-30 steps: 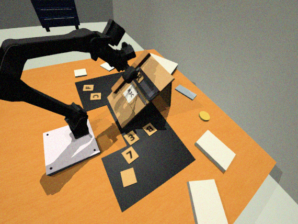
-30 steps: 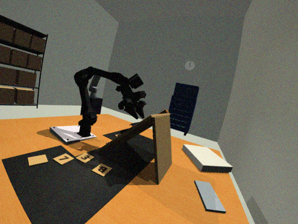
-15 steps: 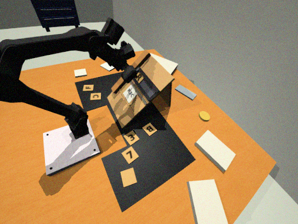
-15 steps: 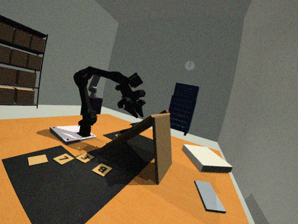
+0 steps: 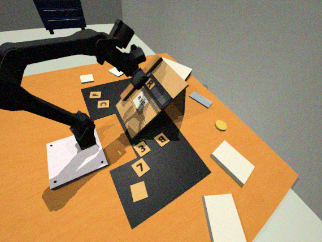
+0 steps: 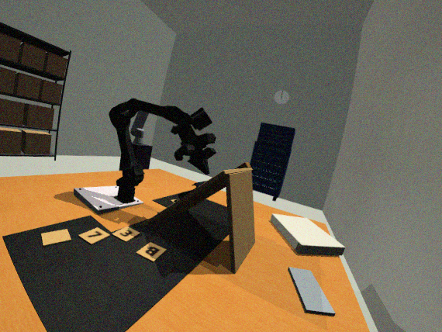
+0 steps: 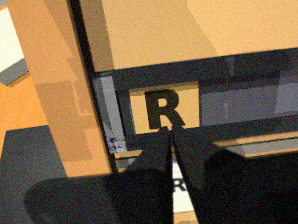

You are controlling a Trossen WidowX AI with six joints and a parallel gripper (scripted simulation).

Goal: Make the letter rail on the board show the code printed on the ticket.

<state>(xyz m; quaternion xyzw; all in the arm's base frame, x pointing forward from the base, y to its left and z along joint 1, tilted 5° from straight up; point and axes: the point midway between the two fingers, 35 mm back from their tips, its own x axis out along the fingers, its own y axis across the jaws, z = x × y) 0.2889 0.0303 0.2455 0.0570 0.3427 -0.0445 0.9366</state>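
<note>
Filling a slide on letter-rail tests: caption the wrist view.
Closed, empty gripper at the lower edge of the R tile in the rail.

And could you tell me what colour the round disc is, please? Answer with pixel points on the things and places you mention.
Yellow, the disc (image 5: pixel 221 125); the top view shows it best.

Yellow disc (image 5: pixel 221 125) | blue-grey slab (image 5: pixel 200 99) (image 6: pixel 311 291) | dark blue chair-like object (image 5: pixel 60 14) (image 6: pixel 272 159) | wall clock (image 6: pixel 281 97)

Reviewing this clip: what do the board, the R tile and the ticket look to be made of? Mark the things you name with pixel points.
Board (image 5: pixel 173 74) (image 6: pixel 243 217): probably wood or wood-look panel, matte tan, flat slabs with plain edges.
R tile (image 5: pixel 150 83) (image 7: pixel 190 107): likely thin wood, same tan, dark printed letter.
Ticket (image 5: pixel 138 99) (image 7: pixel 184 202): paper or card, white with black print; could be plastic.
</note>
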